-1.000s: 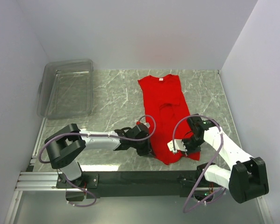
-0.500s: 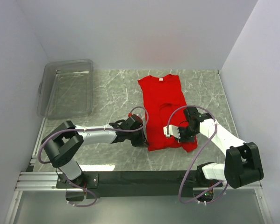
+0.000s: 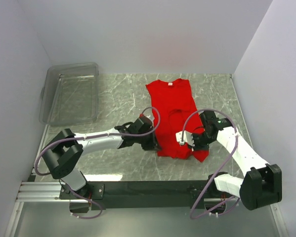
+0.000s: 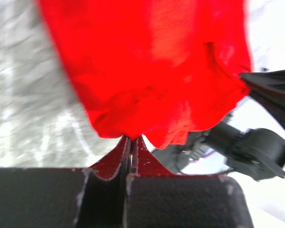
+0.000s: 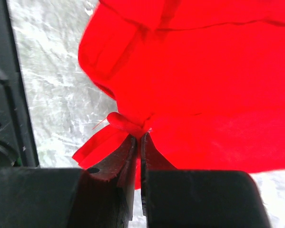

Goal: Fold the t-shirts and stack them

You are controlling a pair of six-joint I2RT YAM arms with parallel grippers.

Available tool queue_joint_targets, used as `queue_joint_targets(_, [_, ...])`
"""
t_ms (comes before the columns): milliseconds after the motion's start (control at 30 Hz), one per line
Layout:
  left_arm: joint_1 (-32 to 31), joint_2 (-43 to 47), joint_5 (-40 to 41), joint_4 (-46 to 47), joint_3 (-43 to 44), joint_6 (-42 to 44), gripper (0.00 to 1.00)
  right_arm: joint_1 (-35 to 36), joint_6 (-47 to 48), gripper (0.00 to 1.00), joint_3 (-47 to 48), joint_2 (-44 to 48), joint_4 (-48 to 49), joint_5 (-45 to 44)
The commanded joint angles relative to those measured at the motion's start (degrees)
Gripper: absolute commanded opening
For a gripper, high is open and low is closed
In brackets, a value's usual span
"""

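- A plain bright red short-sleeved cloth t-shirt [image 3: 172, 106] is laid out on the grey marble-patterned desk [image 3: 118, 98], a bit right of centre, with the collar end pointed at the far wall.
- A small white neck label [image 3: 169, 84] can be made out at the collar.
- The far part of the shirt is spread flat, while the near end is bunched and rumpled between the two hands (not exactly neat).
- The left hand [image 3: 155, 145] is clamped on the near left corner of the shirt. In the left wrist view, red cloth is pinched between the fingers [image 4: 116, 159] with no gap to be seen.
- The right hand [image 3: 187, 143] is closed the same way on the near right corner, with a little roll of red fabric squeezed at the fingertips [image 5: 125, 153].
- In both wrist views the gripped cloth is seen raised, with the marbled desk showing beyond it.
- A clear rectangular plastic bin [image 3: 71, 94] is parked at the far left of the desk, well apart from the shirt.
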State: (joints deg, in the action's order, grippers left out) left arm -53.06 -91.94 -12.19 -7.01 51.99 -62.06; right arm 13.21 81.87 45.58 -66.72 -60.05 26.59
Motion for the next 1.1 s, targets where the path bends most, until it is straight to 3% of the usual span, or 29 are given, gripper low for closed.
queue_joint_targets(0, [0.06, 3.08, -1.17, -0.99, 5.92, 3.0, 0.01, -1.61, 4.53, 0.0, 5.04, 1.94, -8.58, 5.13])
queue_joint_targets(200, [1.38, 2.65, -1.96, -2.66, 9.8, 3.35, 0.01, -4.24, 3.48, 0.0, 6.18, 1.95, -7.1, 5.93])
queue_joint_targets(467, [5.76, 2.29, -1.52, -4.33, 11.99, 2.65, 0.01, -11.36, 3.48, 0.0, 14.0, -6.66, -5.6, 7.42])
queue_joint_targets(700, [7.97, -3.14, -8.11, -0.73, 16.47, 4.49, 0.01, -11.54, 2.25, 0.0, 20.06, -14.04, -5.51, 10.41])
queue_joint_targets(1067, [12.8, -8.78, -5.13, -4.94, 25.0, 5.55, 0.01, -11.45, 0.84, 0.0, 32.81, -26.53, -5.95, 10.85])
